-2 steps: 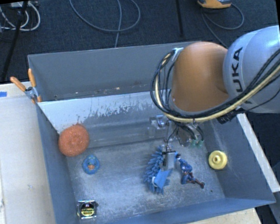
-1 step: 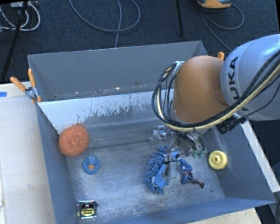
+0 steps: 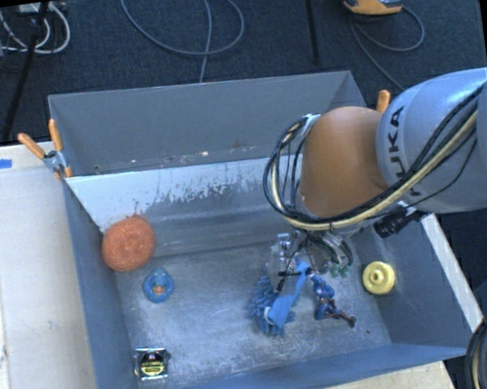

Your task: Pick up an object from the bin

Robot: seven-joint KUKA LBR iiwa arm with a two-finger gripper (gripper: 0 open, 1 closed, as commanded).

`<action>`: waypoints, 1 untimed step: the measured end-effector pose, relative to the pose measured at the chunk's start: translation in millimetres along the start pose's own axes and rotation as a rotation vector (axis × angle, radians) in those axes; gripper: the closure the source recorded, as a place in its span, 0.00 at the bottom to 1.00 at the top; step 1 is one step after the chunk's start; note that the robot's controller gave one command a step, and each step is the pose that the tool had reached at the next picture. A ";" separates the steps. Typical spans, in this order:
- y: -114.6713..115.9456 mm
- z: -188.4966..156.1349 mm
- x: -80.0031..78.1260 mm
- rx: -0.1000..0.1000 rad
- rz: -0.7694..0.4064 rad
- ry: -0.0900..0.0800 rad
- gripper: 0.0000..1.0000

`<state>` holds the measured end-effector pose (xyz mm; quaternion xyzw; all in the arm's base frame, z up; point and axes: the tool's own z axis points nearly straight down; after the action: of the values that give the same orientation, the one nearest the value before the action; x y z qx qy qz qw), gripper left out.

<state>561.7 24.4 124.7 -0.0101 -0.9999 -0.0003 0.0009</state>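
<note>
While my fingers [image 3: 304, 265] sit low in the bin [image 3: 200, 141], right of its middle, they are directly over the upper end of a blue bristly thing [image 3: 275, 306]. It lies on the floor there, slanting down toward the near wall. Whether they are wide, narrow or round it I cannot tell; wrist and cables cover that.

Just right of it lies a small dark blue piece [image 3: 331, 305], touching or nearly so, can't say which. A yellow round piece [image 3: 379, 277] is near, further right by the wall. Well apart at the left are an orange scrub ball [image 3: 127, 242], a small blue round thing [image 3: 158, 286] and a black-and-yellow tape measure [image 3: 150, 363].

Step in hand, my guess: the grasp on the blue thing. To do it well I would close on its stiff stem, not the loose bristles. I would keep clear of the dark piece so it isn't dragged along, then lift straight up, away from the right wall. Risk: the bristles slip out.
</note>
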 end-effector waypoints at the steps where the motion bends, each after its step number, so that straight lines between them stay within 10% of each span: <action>1: -0.1 0.0 0.0 0.000 0.001 0.000 0.00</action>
<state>561.7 24.3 124.7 -0.0105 -0.9999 -0.0004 0.0009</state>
